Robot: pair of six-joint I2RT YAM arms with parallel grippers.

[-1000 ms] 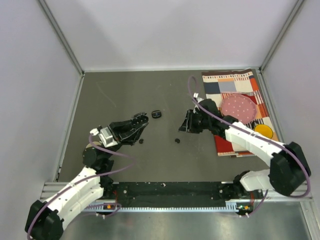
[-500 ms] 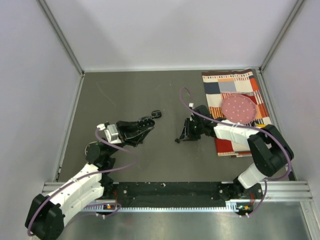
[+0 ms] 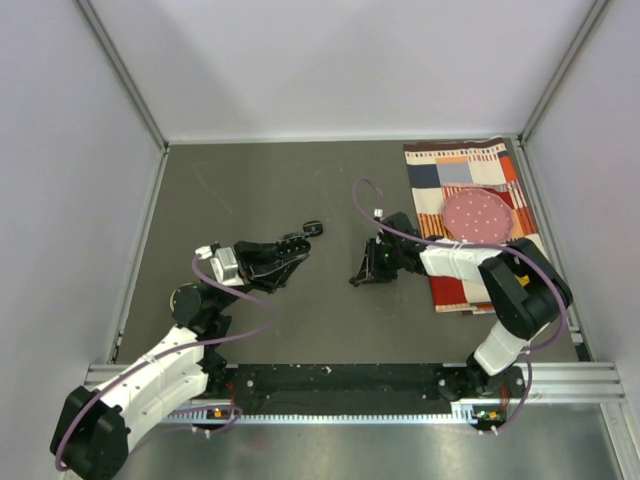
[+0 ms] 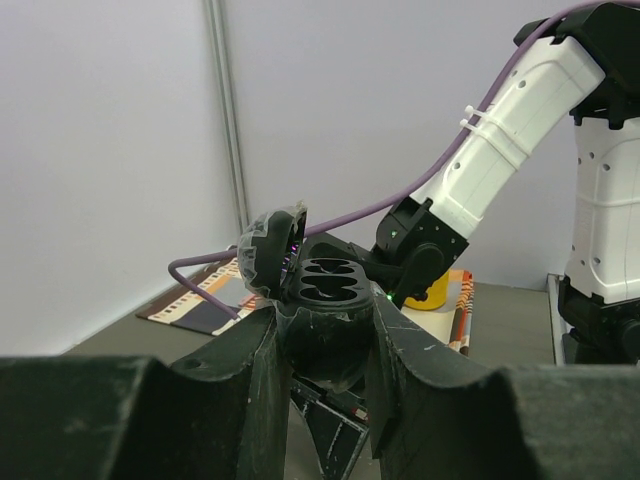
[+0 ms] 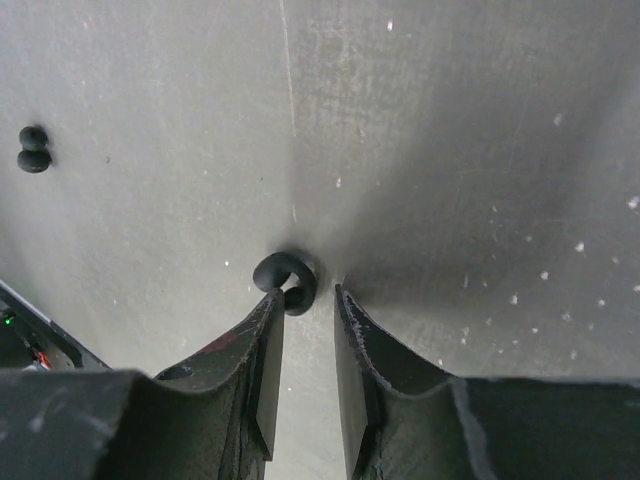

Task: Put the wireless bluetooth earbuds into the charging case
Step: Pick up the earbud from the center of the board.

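My left gripper [image 3: 298, 243] is shut on the black charging case [image 4: 330, 290], gripping its body from both sides. The case's lid [image 4: 270, 252] stands open on the left and its empty cavities face up; the lid also shows in the top view [image 3: 314, 229]. My right gripper [image 3: 358, 279] is down at the table, its jaws a narrow gap apart and empty. A tiny black earbud [image 5: 285, 282] lies on the table touching the tip of its left finger [image 5: 262, 330], not between the fingers. A second earbud [image 5: 32, 148] lies farther off to the left. Other earbuds are not visible.
A patterned cloth [image 3: 460, 170] lies at the right of the table with a pink dotted plate [image 3: 478, 214] on it. A yellow object [image 4: 437, 293] sits behind the right arm. Grey walls and metal rails enclose the table.
My left gripper has stayed closed on the case. My right gripper has moved down to the earbud on the table.
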